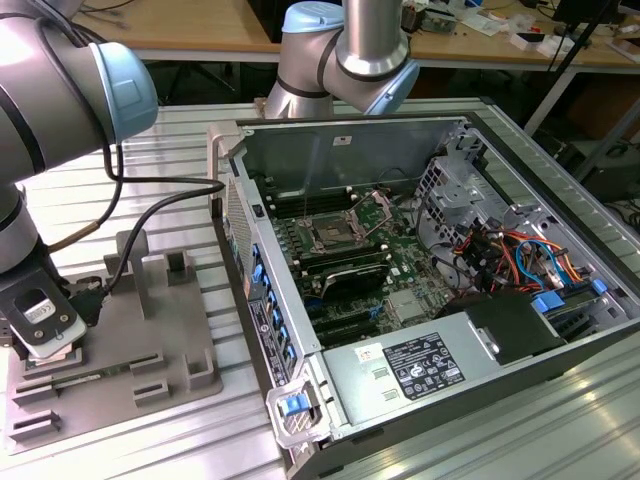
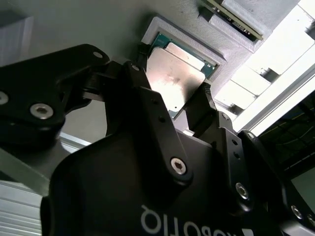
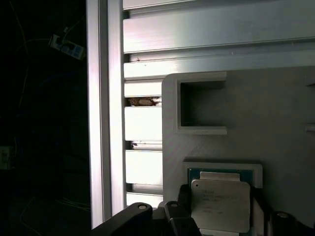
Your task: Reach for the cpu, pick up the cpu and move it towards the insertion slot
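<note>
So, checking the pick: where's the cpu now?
In both wrist views the cpu lies in the grey fixture's recess, at the gripper, at the exterior view's lower left.

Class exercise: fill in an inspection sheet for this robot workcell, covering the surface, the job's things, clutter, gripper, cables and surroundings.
Surface: a ribbed metal table carries a grey plastic fixture and an open computer case.
Job's things: the cpu lies in a recess of the fixture. The insertion slot sits on the green board inside the case, apart from it.
Clutter: small pale items lie on the wooden benches.
Grippers: the gripper hovers right at the cpu, over the fixture.
Cables: a black cable loops from the arm towards the gripper. Coloured wires lie inside the case.
Surroundings: the benches stand behind the table.
</note>
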You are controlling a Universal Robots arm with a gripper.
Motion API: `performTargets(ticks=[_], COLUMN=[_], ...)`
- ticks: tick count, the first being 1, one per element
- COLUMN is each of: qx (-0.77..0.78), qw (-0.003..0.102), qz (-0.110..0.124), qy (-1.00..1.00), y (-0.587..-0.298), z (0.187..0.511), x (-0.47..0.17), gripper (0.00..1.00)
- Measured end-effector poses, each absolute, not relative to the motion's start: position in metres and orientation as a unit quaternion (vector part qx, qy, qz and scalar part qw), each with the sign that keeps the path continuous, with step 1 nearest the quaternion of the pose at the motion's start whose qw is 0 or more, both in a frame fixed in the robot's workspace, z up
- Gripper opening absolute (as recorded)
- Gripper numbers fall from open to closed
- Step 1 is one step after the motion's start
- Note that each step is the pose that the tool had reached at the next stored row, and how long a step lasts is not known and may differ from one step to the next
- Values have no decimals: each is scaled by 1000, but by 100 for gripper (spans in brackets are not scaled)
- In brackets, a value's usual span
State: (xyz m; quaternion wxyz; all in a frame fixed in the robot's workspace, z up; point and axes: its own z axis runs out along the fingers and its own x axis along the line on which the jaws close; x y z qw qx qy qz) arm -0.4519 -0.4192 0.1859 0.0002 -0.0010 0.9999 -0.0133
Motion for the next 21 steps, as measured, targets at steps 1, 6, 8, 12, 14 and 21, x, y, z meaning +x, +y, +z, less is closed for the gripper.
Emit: performTargets(ticks=[1,6,8,12,14,21], qx=[-1,-1,-1,-1,-1,-1], qw=[0,0,0,0,0,0], qz=[-13,-13,-13,-13,-13,-13], qy=[1000,1000,1000,1000,1000,1000], y=[-419,-419,-419,-419,-419,-419], z=[186,190,194,197,198,199], x=[-452,-452,-452,-452,-452,-452], gripper=[55,55,55,55,55,55])
